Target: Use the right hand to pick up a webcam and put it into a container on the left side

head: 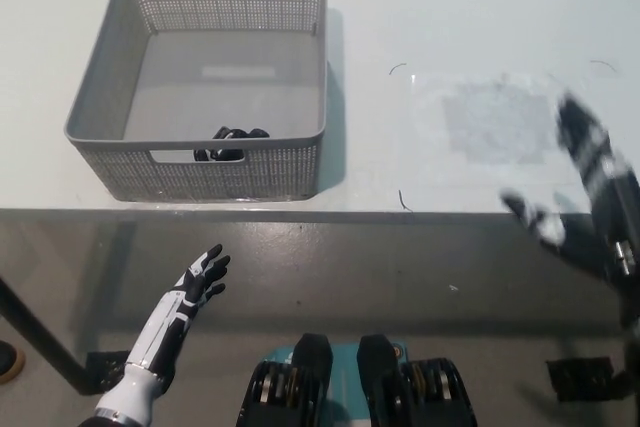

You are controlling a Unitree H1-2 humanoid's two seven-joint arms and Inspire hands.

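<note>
Held in front of the table's front edge, the white left hand rests with its fingers spread and nothing in them, pointing up toward the basket. Across from it, the black right hand sits at the table's front corner, motion-blurred, its fingers splayed apart and empty; it overlaps the edge of the white table. Ahead of the right hand, a pale square patch shows on the tabletop. Directly beyond the left hand, and well apart from the right one, stands the grey perforated basket with cut-out handles. The black webcam lies inside it on the floor against the near wall, partly hidden by the wall's rim, so its exact pose cannot be told.
</note>
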